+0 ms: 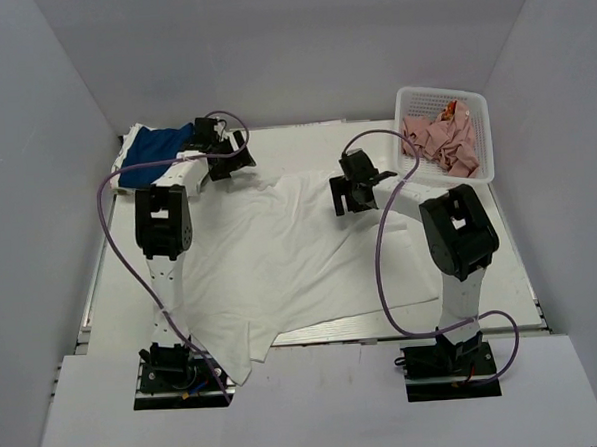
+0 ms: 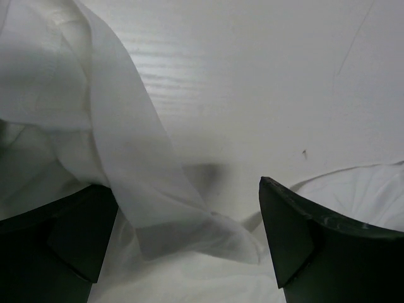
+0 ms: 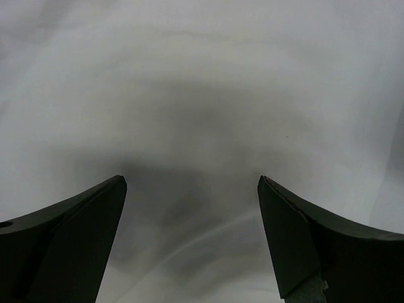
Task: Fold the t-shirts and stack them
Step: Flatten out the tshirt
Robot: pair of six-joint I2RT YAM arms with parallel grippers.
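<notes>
Both grippers are wide open w/ nothing held: your left gripper (image 1: pixel 227 155) hangs at the far-left edge of the white t-shirt (image 1: pixel 280 254), right gripper (image 1: pixel 355 192) over its far-right part. Shirt lies spread across the table (image 1: pixel 112 293), long axis approx diagonal from near-left, lapping over the near edge, to far-right; can't tell where the collar points. The blue t-shirt (image 1: pixel 154 149) sits far-left, just beside the left gripper, so I'd judge that arm closer for stacking
</notes>
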